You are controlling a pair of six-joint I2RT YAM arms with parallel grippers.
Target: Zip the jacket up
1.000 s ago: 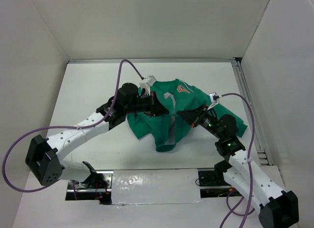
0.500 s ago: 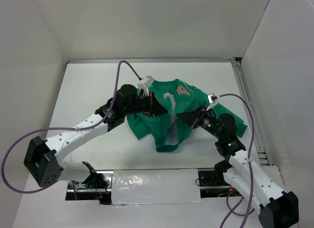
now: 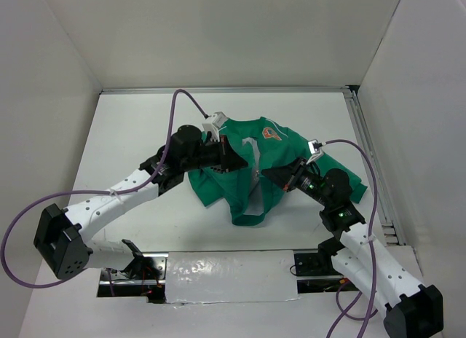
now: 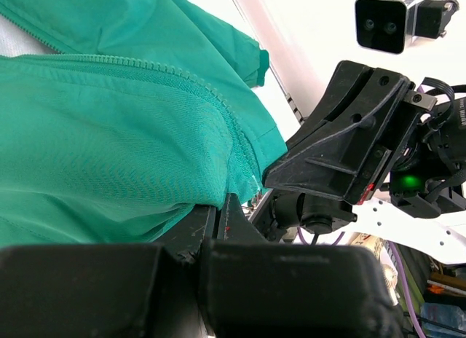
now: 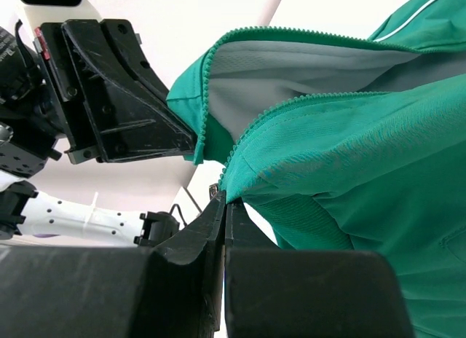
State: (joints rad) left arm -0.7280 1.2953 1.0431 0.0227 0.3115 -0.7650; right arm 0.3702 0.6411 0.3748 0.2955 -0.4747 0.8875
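Note:
The green jacket [image 3: 247,174] lies bunched in the middle of the table, its orange chest patch [image 3: 271,132] facing up at the far side. My left gripper [image 3: 234,157] is shut on the jacket's left front edge and holds it lifted; the fabric and its zip teeth [image 4: 211,90] show pinched in the left wrist view [image 4: 215,205]. My right gripper [image 3: 271,170] is shut on the opposite zip edge, with the fabric [image 5: 342,156] clamped at the fingertips in the right wrist view [image 5: 224,199]. The two grippers face each other closely. The zip is open, white lining [image 5: 291,68] showing.
White walls enclose the table [image 3: 131,127] on three sides. A metal rail [image 3: 368,148] runs along the right edge. Purple cables [image 3: 178,105] loop from both arms. A taped panel [image 3: 229,276] lies at the near edge between the arm bases.
The left and right grippers have hardly moved. Both keep their grip.

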